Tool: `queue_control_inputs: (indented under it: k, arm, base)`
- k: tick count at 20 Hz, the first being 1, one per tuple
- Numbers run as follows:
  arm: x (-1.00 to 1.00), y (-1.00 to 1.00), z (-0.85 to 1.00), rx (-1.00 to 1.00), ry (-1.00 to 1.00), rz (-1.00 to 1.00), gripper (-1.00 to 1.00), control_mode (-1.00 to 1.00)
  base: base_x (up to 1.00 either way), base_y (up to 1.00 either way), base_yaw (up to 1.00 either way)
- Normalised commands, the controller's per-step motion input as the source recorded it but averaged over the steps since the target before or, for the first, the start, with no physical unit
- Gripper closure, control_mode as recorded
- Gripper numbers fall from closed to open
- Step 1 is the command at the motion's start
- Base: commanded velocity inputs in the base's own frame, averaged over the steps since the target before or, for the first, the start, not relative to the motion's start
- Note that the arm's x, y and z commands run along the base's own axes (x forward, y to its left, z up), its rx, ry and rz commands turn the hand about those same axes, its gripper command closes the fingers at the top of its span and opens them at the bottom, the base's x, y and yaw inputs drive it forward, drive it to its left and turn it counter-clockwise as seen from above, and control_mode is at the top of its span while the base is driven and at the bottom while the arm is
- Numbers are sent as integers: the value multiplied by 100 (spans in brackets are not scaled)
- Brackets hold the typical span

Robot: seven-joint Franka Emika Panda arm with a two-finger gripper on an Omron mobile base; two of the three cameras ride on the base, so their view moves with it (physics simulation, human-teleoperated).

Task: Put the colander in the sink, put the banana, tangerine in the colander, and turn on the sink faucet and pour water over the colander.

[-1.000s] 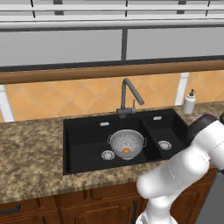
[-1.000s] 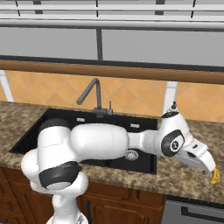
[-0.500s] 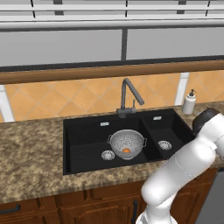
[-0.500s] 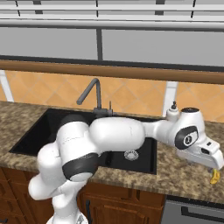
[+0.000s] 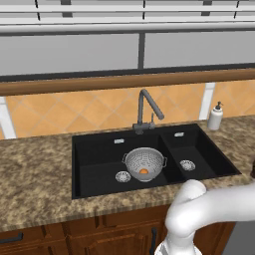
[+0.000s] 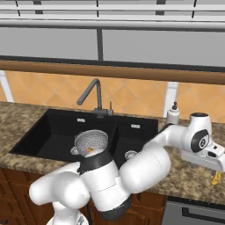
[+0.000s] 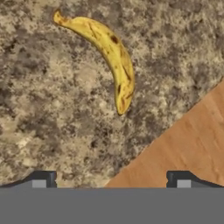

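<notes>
The yellow banana [image 7: 109, 50] lies on the speckled granite counter, ahead of my gripper [image 7: 111, 181], whose two dark fingertips [image 7: 43, 178] stand wide apart and hold nothing. In the right base view the hand hovers just above the banana [image 6: 215, 178] at the counter's far right. The silver colander [image 5: 144, 163] sits in the large basin of the black sink [image 5: 94, 172], with the orange tangerine [image 5: 143, 171] inside it. The dark faucet [image 5: 147, 107] bends over the sink behind the colander [image 6: 91, 140].
A white soap bottle [image 5: 215, 116] stands on the counter right of the sink. Brown wood [image 7: 188, 148] shows past the counter edge, close to the banana. My white arm [image 6: 145, 165] stretches across the sink's front towards the right.
The arm has changed its pose, keeping the hand out over the banana. Colander and tangerine have stayed still in the sink.
</notes>
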Motion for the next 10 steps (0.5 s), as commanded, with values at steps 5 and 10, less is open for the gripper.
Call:
queue_control_inputs:
  k: [5, 10]
  arm:
    - [0, 0, -48, 0, 0, 2, -100, -100]
    - [0, -18, -35, 0, -2, 8, -100, -100]
  base:
    - [0, 0, 0]
    - [0, 0, 0]
